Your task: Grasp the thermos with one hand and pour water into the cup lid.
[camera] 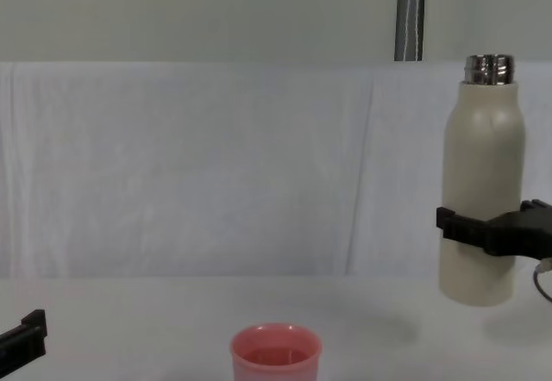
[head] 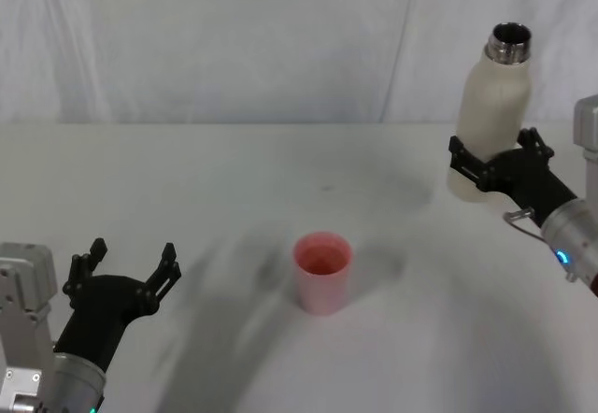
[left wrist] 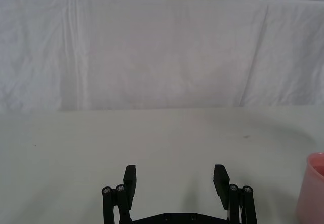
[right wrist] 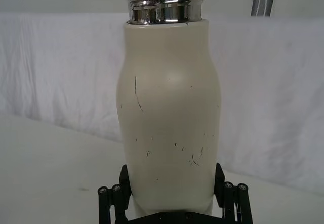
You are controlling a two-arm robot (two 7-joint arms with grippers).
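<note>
Layout: small salmon-pink plastic cup lid [head: 322,270] stands upright near the middle of the white cloth-covered table [head: 234,179], toward the robot's side. Tall cream-white thermos with steel neck [head: 492,106] is at the far right, well apart from the cup lid, behind and to the right of it, upright, lifted clear of the tabletop. Right gripper [head: 493,159] comes in from the right edge, fingers clamped on either side of the thermos's lower body. Left gripper [head: 131,262] sits at the near left, left of the cup lid and apart from it, fingers spread, holding nothing. White draped cloth backdrop [head: 206,39] hangs behind the table's far edge
</note>
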